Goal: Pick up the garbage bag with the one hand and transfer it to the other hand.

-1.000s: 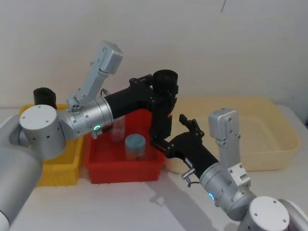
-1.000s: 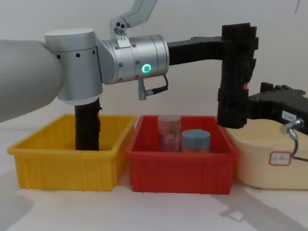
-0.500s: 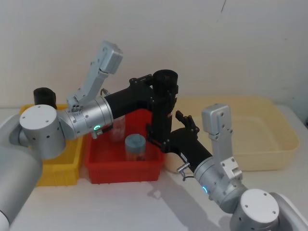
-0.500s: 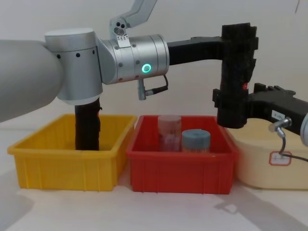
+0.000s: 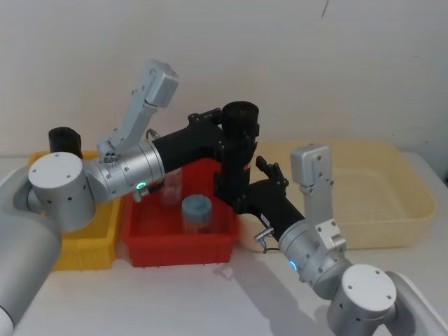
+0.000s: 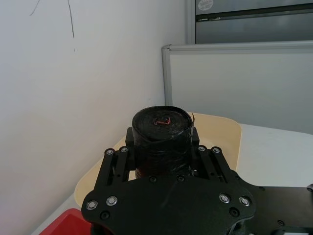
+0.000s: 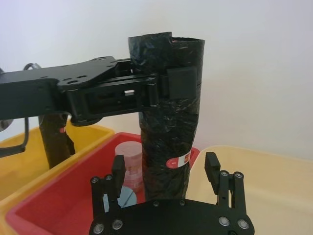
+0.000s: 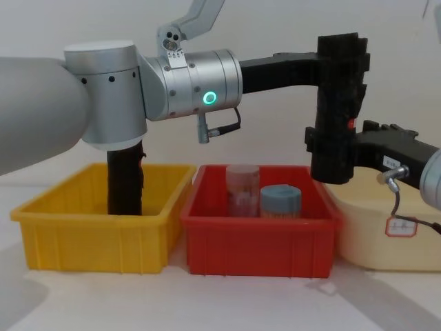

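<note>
While the left gripper (image 5: 241,140) clamps the garbage bag (image 5: 236,175) upright near its top, above the red bin's (image 5: 178,246) right edge, the right gripper (image 7: 164,164) stands open — its jaws flanking the bag's lower part.

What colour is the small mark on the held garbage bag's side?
Red mark on the garbage bag; clearest in the right wrist view.

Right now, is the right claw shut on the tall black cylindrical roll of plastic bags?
No, the right claw is open, its fingers standing clear on either side of the black roll.
</note>
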### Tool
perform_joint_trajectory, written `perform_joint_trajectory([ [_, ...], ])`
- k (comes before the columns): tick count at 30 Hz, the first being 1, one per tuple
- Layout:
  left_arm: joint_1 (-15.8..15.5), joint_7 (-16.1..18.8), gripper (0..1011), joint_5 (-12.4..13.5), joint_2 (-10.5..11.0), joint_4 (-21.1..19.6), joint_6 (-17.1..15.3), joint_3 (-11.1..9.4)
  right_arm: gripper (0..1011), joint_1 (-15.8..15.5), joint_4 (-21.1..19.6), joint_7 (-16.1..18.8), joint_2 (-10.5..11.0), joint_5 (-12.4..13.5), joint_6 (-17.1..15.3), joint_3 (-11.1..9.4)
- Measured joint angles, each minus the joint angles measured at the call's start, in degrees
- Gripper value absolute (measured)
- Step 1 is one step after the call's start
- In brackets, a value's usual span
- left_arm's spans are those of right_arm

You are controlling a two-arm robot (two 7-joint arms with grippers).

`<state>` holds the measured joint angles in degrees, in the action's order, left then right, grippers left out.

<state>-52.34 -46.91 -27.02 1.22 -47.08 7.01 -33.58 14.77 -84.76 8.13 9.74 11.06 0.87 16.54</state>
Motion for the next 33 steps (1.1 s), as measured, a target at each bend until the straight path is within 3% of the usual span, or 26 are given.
perform_joint_trajectory([
  [22,0.0,0.0,557,0.0,0.0,0.0,0.0,0.0,1000,3.59,5.09,-0.62,-3.08,-0.39,-0.78,-1.21],
  [33,0.0,0.0,557,0.0,0.0,0.0,0.0,0.0,752,4.49,5.65,-1.14,-3.84,-1.22,-2.48,-1.57],
])
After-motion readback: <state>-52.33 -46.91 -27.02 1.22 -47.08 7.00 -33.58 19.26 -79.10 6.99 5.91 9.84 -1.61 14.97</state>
